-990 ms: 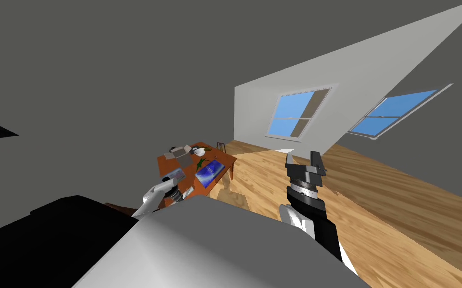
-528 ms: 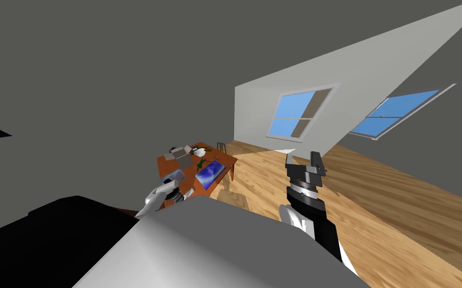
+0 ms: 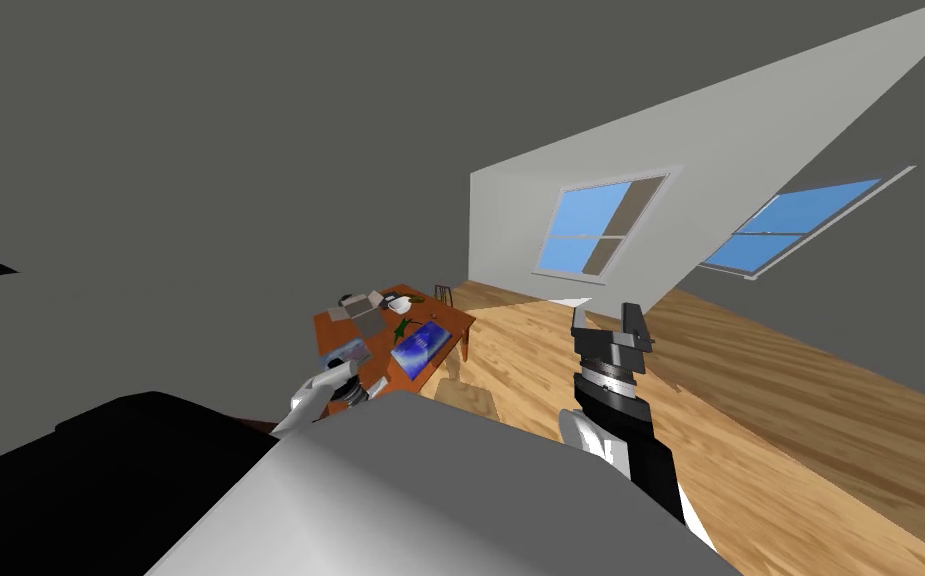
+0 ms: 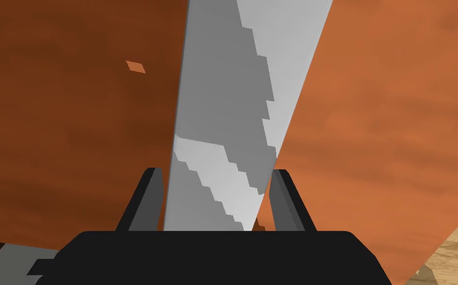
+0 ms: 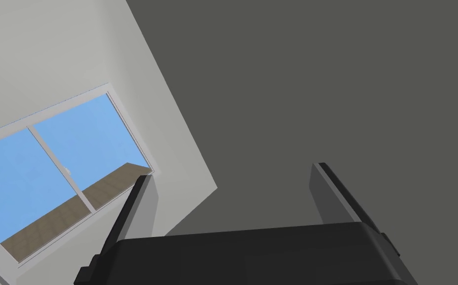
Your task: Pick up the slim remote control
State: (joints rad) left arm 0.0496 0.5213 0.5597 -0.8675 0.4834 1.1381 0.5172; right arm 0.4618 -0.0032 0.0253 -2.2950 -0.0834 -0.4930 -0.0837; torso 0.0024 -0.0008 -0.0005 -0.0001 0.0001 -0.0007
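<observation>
Remote (image 4: pixel 223 123), slim, grey, lay on orange-brown tabletop (image 4: pixel 396 123), lengthwise between left jaws, which were closed against its long sides. Judged light, rigid, smooth (slip risk); hold across narrow width, approx. mid-length. Right jaws wide apart, empty.

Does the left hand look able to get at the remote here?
Likely yes: the left hand straddles the remote, its fingers against both sides, with nothing in between and the table beneath.

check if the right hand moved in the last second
No. The right hand stays open over the wood floor, with the same gap from the table corner.
</observation>
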